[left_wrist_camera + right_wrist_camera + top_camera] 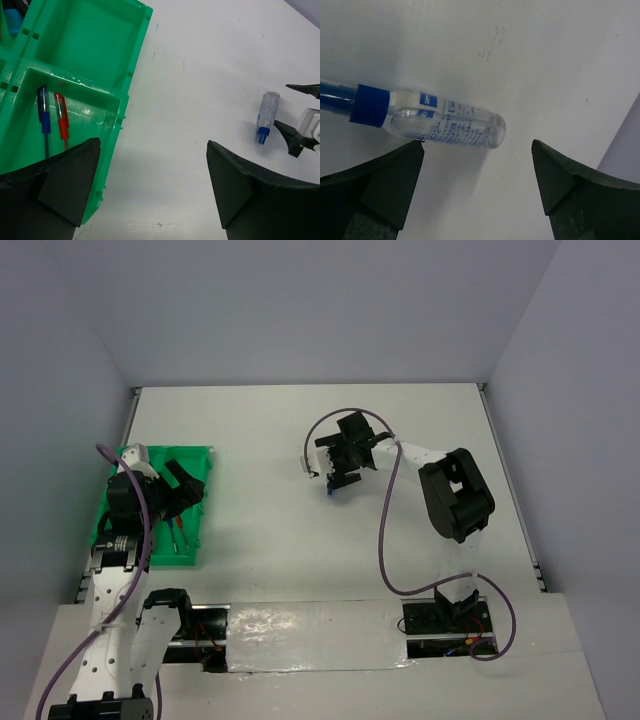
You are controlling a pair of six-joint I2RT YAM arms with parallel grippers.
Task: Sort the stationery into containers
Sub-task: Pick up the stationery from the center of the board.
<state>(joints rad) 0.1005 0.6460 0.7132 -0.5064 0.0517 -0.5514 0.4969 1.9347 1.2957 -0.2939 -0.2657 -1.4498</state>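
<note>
The green tray (193, 558) lies at the left of the table. One of its compartments holds a thin blue pen (44, 115) and a thin red pen (62, 120); a blue cap (12, 20) shows in another compartment. My left gripper (155, 185) hangs open over the tray's right wall (125, 100), nothing between its fingers. A clear-bodied, blue-capped bottle (445, 125) lies flat on the white table (300, 430) near the middle. My right gripper (477, 185) stands open just above it, the bottle lying in front of the left fingertip (405, 165), not between the fingers.
The bottle (266, 116) and the right gripper's fingertips (300, 140) show at the right of the left wrist view. White walls close the table at the back and sides. A glossy strip (310, 635) runs between the arm bases.
</note>
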